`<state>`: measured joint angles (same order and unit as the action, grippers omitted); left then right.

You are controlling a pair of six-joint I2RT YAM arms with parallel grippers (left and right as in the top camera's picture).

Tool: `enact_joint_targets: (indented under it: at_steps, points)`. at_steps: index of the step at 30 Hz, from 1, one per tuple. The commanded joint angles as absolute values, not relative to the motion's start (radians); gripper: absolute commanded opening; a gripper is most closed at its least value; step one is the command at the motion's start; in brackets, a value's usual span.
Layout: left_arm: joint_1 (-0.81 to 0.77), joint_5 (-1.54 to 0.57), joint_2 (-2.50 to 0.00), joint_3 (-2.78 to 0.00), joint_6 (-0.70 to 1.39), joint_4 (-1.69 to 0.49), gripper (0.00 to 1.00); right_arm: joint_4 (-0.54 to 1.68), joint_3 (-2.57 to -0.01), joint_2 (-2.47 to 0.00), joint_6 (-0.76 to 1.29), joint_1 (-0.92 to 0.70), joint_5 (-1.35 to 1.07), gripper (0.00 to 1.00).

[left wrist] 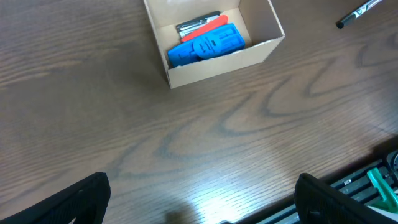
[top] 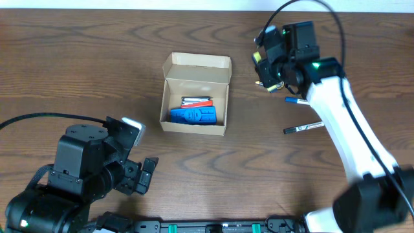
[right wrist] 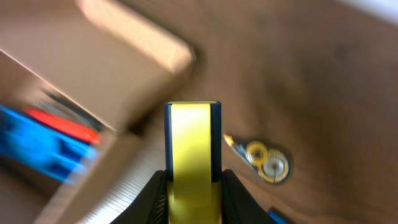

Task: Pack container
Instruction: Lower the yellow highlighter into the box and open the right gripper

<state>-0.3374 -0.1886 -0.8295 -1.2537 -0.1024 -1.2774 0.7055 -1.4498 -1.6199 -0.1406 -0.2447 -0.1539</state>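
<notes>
The container, a tan cardboard box, sits on the wooden table with its flap lid standing open along its far edge. Inside it lie a blue plastic piece against the near wall and, just behind that, a red pen beside some dark and silver pens. The right gripper hangs above the table to the right of the container, near its far right corner and apart from it. Its two fingers are clamped on a flat yellow item with dark edges, which stands up between them in the right wrist view. Past the gripper, farther from the container, a small round yellow-and-white thing lies on the table, too blurred to name. A blue-capped pen and a black marker lie on the table well to the right of the container. The left gripper hovers over bare wood on the near left side of the container, fingers spread wide and grasping nothing.
</notes>
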Motion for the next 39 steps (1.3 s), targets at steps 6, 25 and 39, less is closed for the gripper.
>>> enact_joint_targets:
  at_steps: [6,25,39]
  points:
    - [-0.334,-0.199,-0.830,-1.268,-0.109,-1.280,0.95,0.714,-1.453,-1.585,0.311,-0.448,-0.053,0.13]
    - [-0.334,-0.199,-0.830,-1.268,-0.109,-1.280,0.95,0.753,-1.451,-1.802,0.732,-0.733,0.313,0.12]
    - [-0.334,-0.199,-0.830,-1.268,-0.109,-1.280,0.95,0.801,-1.451,-1.820,0.785,-0.727,0.380,0.13]
